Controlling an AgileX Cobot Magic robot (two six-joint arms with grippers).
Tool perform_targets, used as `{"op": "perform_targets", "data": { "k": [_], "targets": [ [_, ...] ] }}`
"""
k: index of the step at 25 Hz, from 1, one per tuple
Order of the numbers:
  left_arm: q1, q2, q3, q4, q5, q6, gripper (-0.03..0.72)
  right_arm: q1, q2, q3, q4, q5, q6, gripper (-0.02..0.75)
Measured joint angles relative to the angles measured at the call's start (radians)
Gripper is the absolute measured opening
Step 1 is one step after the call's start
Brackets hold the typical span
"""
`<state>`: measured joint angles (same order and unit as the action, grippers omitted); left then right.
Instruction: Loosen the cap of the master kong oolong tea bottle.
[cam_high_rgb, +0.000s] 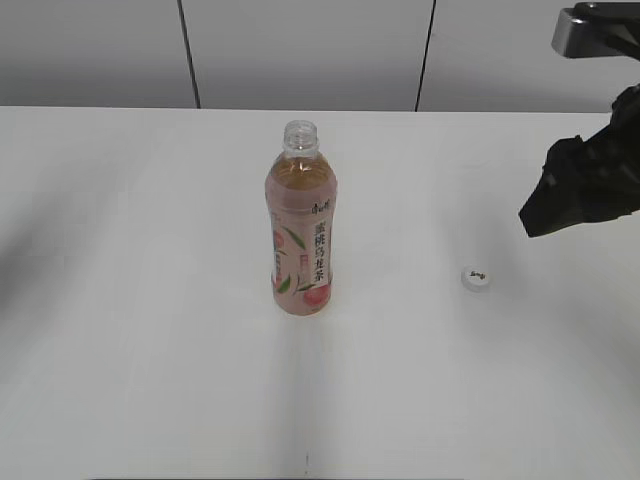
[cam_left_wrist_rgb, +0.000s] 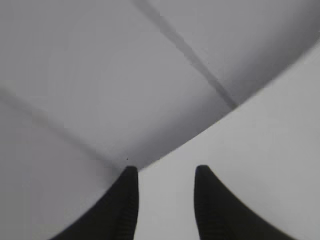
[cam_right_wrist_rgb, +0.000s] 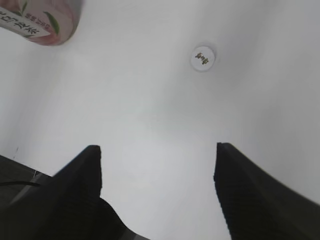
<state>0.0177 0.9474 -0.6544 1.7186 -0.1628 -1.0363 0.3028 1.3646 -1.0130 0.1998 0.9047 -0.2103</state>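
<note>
cap off the bottle, both pincers empty

cap (cam_high_rgb: 475, 279) lies flat on the white table (cam_high_rgb: 150, 380), well apart from the master kong oolong tea bottle (cam_high_rgb: 301, 240) and to its right in my exterior view. i see the same white disc with its small dark mark in the right wrist view (cam_right_wrist_rgb: 202, 58), lying beyond the fingertips with nothing touching it. the bottle stands upright near the middle of the table, its neck bare and open at the top, amber tea filling it up to the shoulder. only its pink-labelled lower part (cam_right_wrist_rgb: 40, 20) shows at the top left corner of my right wrist view.

my right gripper (cam_right_wrist_rgb: 157, 155) has its jaws spread wide with only bare table between them. in the exterior view its arm (cam_high_rgb: 585, 185) hangs at the right edge, above the table. my left gripper (cam_left_wrist_rgb: 162, 175) also has its jaws parted and holds nothing; it faces the table's far edge and the grey wall (cam_left_wrist_rgb: 100, 65) behind it.
</note>
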Motion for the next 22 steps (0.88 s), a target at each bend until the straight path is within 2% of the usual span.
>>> {"op": "perform_targets", "data": {
  "k": [1,2,4,5,8,9,10,11,13,17,22],
  "targets": [
    [0.000,0.000,0.000,-0.111,0.153,-0.031,0.239,0.000,0.000,0.000,0.000,-0.005,0.000,0.529],
    [0.000,-0.002,0.000,-0.273,0.300,-0.047,0.239,0.000,0.000,0.000,0.000,-0.009,0.000,0.529],
    [0.004,-0.012,0.000,-0.589,0.467,0.003,0.239,0.000,0.000,0.000,0.000,-0.020,0.000,0.529],
    [0.004,-0.016,0.002,-0.780,0.491,0.115,0.239,0.000,0.000,0.000,0.000,-0.021,0.000,0.529],
    [-0.032,-0.051,0.010,-1.373,0.494,0.634,0.241,0.000,0.000,0.001,-0.005,-0.015,0.000,0.529],
    [-0.045,-0.067,0.010,-1.536,0.500,0.798,0.242,0.000,0.000,0.001,-0.011,-0.004,-0.001,0.528],
    [-0.053,-0.093,0.010,-1.651,0.514,0.912,0.244,0.000,0.000,0.001,-0.017,0.011,-0.001,0.529],
    [-0.057,-0.125,0.010,-1.712,0.529,0.971,0.251,0.000,0.000,0.001,-0.024,0.023,-0.001,0.529],
    [-0.058,-0.200,0.010,-1.765,0.588,1.036,0.286,0.000,-0.002,0.001,-0.030,0.048,-0.002,0.527],
    [-0.058,-0.276,0.009,-1.767,0.764,1.071,0.405,0.000,-0.042,0.013,-0.034,0.084,0.003,0.524],
    [-0.058,-0.382,0.009,-1.767,0.964,1.077,0.433,0.000,-0.184,0.088,-0.067,0.139,0.035,0.510]
  ]
}}
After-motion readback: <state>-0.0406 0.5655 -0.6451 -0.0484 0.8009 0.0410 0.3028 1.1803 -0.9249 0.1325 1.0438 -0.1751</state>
